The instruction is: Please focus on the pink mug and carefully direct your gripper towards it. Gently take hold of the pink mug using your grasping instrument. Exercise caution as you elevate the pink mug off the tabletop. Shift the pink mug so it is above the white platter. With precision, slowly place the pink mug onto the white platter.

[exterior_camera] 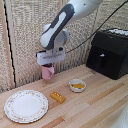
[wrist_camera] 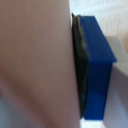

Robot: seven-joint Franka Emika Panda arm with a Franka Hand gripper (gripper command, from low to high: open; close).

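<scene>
We see the gripper (exterior_camera: 48,64) squeezing the pink mug (exterior_camera: 47,72) up off the table (exterior_camera: 95,100). The white platter (exterior_camera: 26,105) sits lower toward the exterior view's left, with bare wood between.

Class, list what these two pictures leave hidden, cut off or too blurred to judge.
- Exterior view: the gripper covers the top of the pink mug; rim and handle are hidden.
- Exterior view: the small bowl is too small to identify its yellow contents.
- Wrist view: the mug's blurred pink surface fills the left half of the picture; the white platter is unseen.
</scene>
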